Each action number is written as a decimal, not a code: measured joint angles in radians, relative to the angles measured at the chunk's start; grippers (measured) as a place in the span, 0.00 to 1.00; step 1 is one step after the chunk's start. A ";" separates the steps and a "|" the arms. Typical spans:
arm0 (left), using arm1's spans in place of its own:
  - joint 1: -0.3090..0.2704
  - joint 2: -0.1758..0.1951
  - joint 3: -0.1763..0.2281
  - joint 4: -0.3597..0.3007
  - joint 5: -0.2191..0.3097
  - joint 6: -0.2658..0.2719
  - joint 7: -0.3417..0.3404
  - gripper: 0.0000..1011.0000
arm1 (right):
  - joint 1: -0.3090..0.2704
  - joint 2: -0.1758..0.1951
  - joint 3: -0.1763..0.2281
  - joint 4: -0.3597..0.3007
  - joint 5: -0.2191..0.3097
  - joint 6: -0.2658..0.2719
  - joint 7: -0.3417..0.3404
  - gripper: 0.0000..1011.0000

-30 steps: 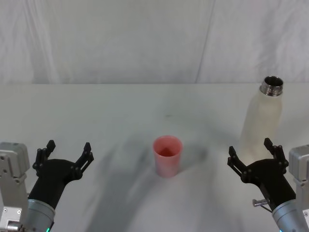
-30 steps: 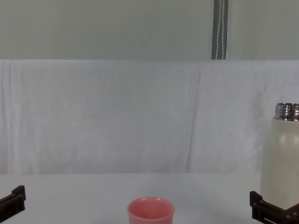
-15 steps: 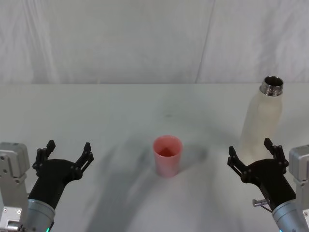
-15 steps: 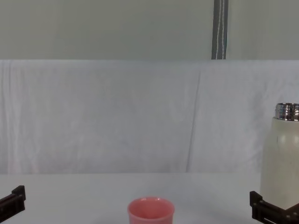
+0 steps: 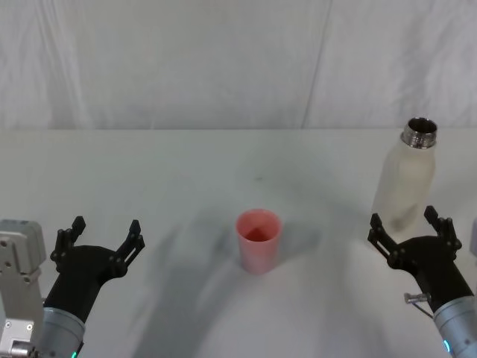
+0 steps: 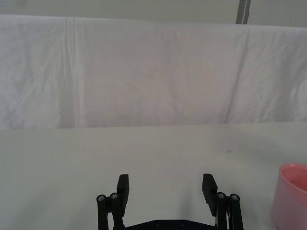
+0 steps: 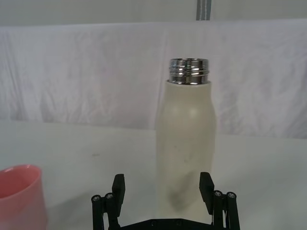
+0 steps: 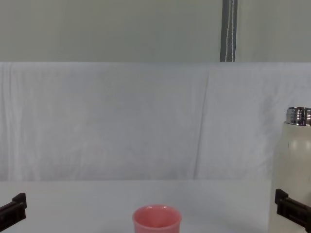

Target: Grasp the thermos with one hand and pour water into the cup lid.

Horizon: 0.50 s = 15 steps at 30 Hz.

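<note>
The thermos (image 5: 405, 179) stood upright at the far right of the table (image 5: 186, 171), cap off, its steel neck best seen from the right wrist view. The right gripper (image 5: 411, 230) was moving just near of it, jaws spread wide, nothing held. The cup lid (image 5: 258, 240) sat mid-table, cut off in the chest view. The left gripper (image 5: 103, 237) was wide open too, near left.

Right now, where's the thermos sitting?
The thermos stands upright on the table's right side, right of the pink cup, just beyond the open right gripper, which faces it without touching.
</note>
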 joint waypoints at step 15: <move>0.000 0.000 0.000 0.000 0.000 0.000 0.000 0.99 | 0.061 -0.049 0.049 0.070 0.011 -0.024 0.052 0.99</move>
